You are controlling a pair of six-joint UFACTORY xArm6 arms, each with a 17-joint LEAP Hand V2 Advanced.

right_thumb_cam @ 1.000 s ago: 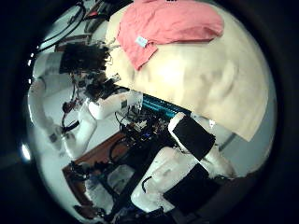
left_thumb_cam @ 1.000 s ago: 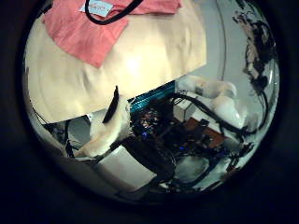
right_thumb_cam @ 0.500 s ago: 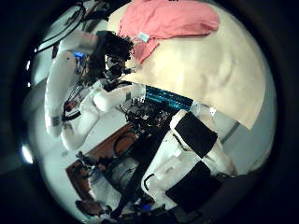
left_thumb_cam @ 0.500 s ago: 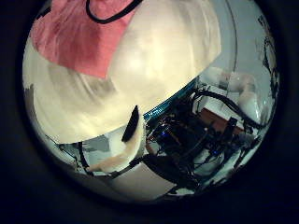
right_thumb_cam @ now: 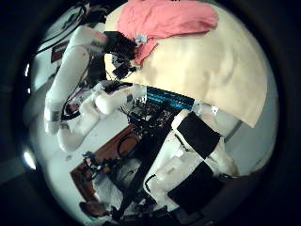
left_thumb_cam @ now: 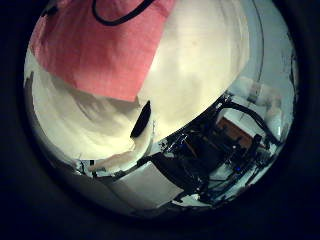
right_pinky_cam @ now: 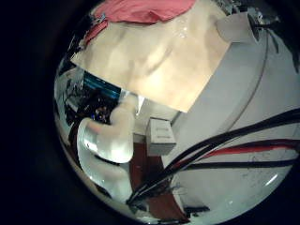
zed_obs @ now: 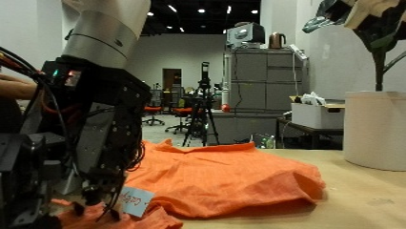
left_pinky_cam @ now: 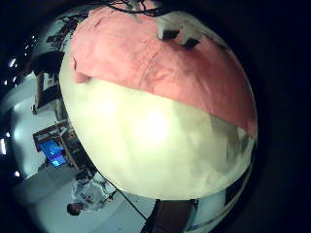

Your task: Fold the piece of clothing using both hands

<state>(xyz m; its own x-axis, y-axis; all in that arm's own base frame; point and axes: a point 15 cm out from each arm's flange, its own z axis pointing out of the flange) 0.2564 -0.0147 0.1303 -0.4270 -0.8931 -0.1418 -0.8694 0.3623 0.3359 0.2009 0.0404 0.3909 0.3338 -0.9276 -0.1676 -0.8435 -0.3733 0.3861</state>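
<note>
An orange piece of clothing (zed_obs: 229, 181) lies spread on the light table (zed_obs: 362, 205), with a white tag (zed_obs: 137, 200) at its near corner. My left hand (zed_obs: 89, 143) hangs low over that corner with its fingers relaxed, pointing down at the cloth. The right thumb side palm view shows the left hand (right_thumb_cam: 118, 52) at the cloth's tagged corner (right_thumb_cam: 141, 40). The cloth fills much of the left little finger side palm view (left_pinky_cam: 155, 63) and shows in the left thumb side palm view (left_thumb_cam: 95, 50). My right hand (zed_obs: 368, 19) is high above the table, away from the cloth.
A tall white pot (zed_obs: 375, 129) with a plant stands on the table beyond the cloth, below my right hand. Bare table (left_pinky_cam: 155, 146) lies beside the cloth. Grey cabinets (zed_obs: 260, 95) stand behind the table.
My left arm has come in over the tagged corner of the cloth and dropped closer to it. The cloth lies as before.
</note>
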